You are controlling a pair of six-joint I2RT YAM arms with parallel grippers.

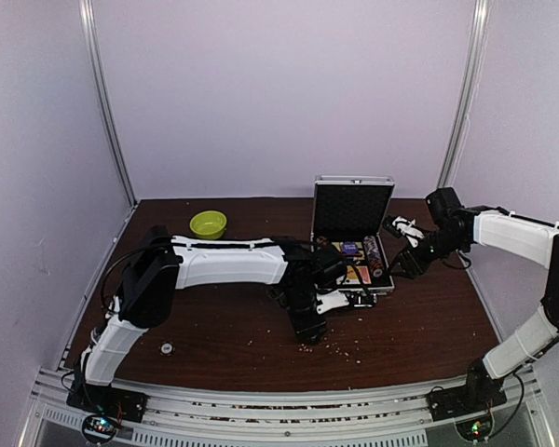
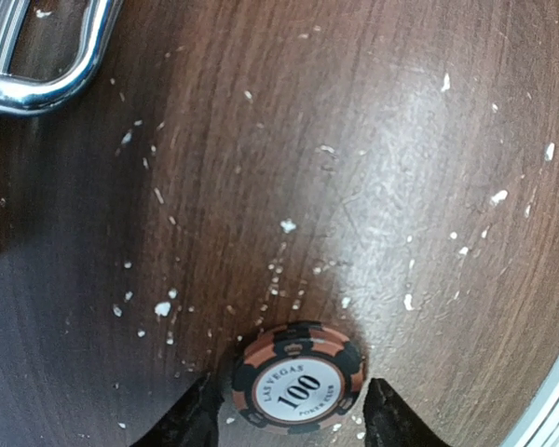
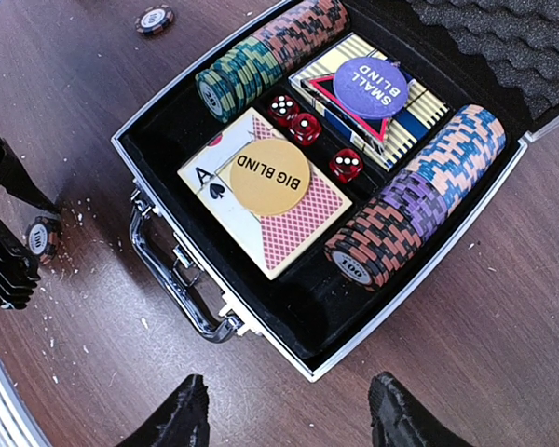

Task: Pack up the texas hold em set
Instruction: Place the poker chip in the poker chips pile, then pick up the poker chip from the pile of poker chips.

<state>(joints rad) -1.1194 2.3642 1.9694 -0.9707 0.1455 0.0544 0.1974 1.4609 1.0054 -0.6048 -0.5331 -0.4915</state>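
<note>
Now our left claw (image 2: 293, 405) stands spread low over the tabletop (image 2: 373, 140), a brown 100 chip (image 2: 298, 377) lying flat between its fingers; whether they touch it we cannot tell. Our right claw (image 3: 289, 410) hangs spread and empty, the open briefcase (image 3: 303, 321) just ahead and below it, holding chip rows (image 3: 261, 56), cards (image 3: 279, 223) and dice (image 3: 306, 128).
</note>
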